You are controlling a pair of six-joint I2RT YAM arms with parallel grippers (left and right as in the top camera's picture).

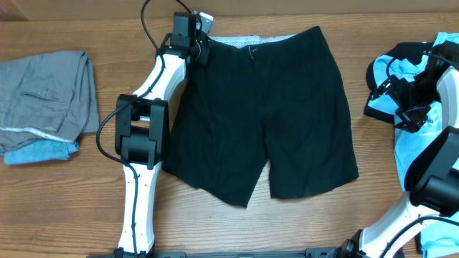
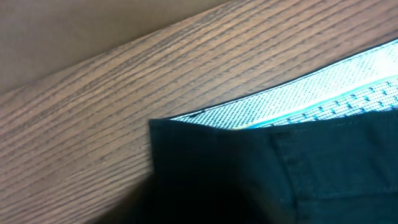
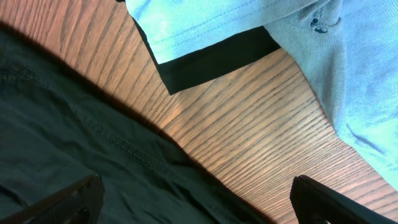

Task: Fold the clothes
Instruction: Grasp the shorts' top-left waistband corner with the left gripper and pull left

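Note:
The black shorts [image 1: 265, 115] lie spread flat in the middle of the table, pale grey inner waistband [image 1: 244, 39] at the far edge. My left gripper [image 1: 199, 49] is down at the shorts' far left waistband corner [image 2: 186, 134]; its fingers do not show in the left wrist view, only a dark blur. My right gripper [image 1: 398, 100] hovers at the right over a light blue T-shirt [image 3: 205, 28]. It stands open [image 3: 199, 193], its fingers [image 3: 68, 202] wide apart over black fabric and bare wood, nothing between them.
A folded grey garment [image 1: 43, 97] rests on a blue piece [image 1: 43, 152] at the table's left. The light blue, white-printed T-shirt pile [image 1: 437, 136] with black trim fills the right edge. Bare wood [image 1: 72, 208] lies in front of the shorts.

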